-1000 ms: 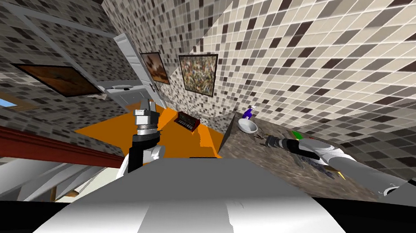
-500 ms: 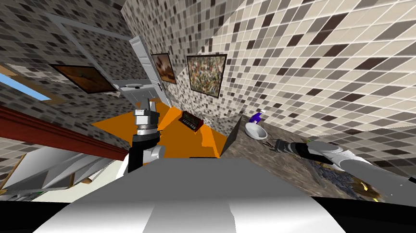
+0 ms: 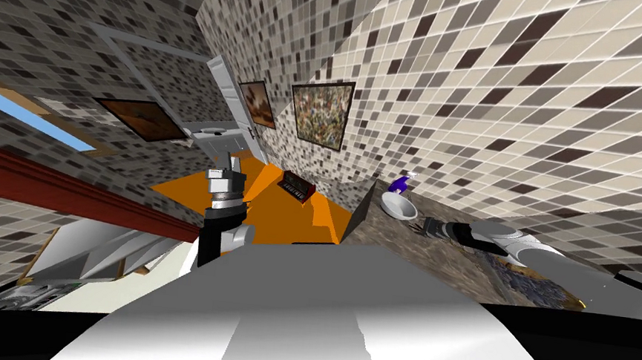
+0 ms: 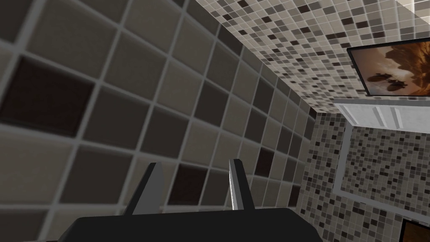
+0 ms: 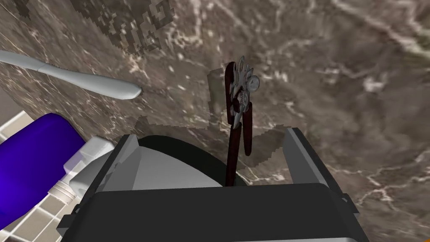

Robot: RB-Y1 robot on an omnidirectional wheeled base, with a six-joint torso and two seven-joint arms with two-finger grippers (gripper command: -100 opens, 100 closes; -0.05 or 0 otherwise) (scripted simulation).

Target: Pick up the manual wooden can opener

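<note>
Can opener lies flat on the bench, a dark brown marbled slab along the tiled wall on the robot's right. Right arm reaches out over this slab. Right hand hangs over the opener with its two fingers set wide apart, clamped on nothing. Left hand is raised on the robot's left, away from the bench. Its fingers stand apart with a clear gap, narrower than the right's, and nothing lies between them. On the bench near the right hand are a white bowl, a blue-purple bottle with a white cap, and a long pale utensil lying flat, apart from the opener. On the opener itself, two dark red-brown handles run back between the right hand's fingers toward its dark body. The grey metal head with gear-like parts points away from the hand. Neither finger touches a handle; both stand clear to either side. I cannot tell the height of the fingertips above the bench, though the hand's shadow falls around the opener. Judgement on progress: reach and line-up look done, with the handles inside the gap, a little nearer one finger. Left to do: lower if needed, close on the handles, lift clear. Nothing is grasped yet.
</note>
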